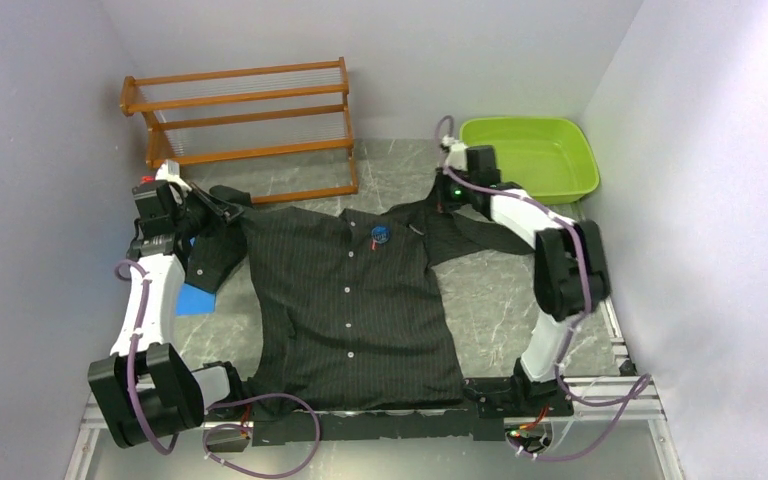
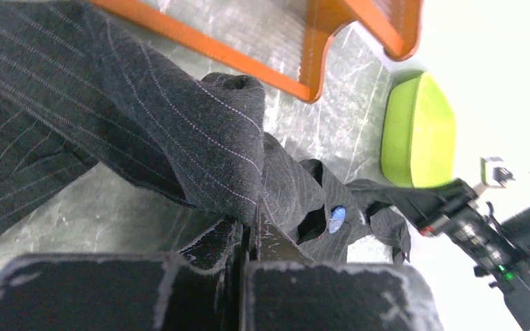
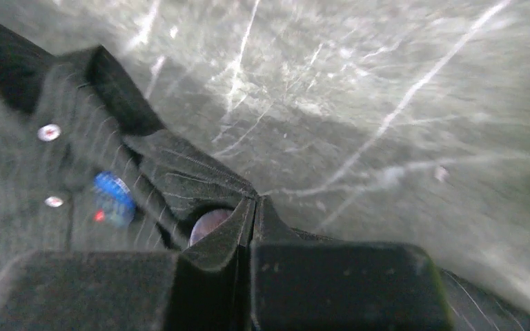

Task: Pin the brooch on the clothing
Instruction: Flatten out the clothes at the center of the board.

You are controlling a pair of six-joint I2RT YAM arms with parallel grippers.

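The clothing (image 1: 355,300), a black pinstriped shirt, lies spread front-up on the table. The brooch (image 1: 380,236), a small round blue badge, sits on its chest just below the collar; it also shows as the brooch (image 2: 337,219) and, blurred, as the brooch (image 3: 114,196) beside white buttons (image 3: 48,132). My left gripper (image 1: 222,210) is shut on the shirt's left shoulder, and the fabric (image 2: 200,138) rises in a fold from its closed tips (image 2: 255,227). My right gripper (image 1: 447,200) is shut at the right shoulder, its tips (image 3: 254,203) pinching the fabric's edge.
An orange wooden rack (image 1: 250,120) stands at the back left, close to the left gripper. A green bin (image 1: 530,155) sits at the back right behind the right arm. A flat blue piece (image 1: 198,298) lies under the left sleeve. Grey walls close in on both sides.
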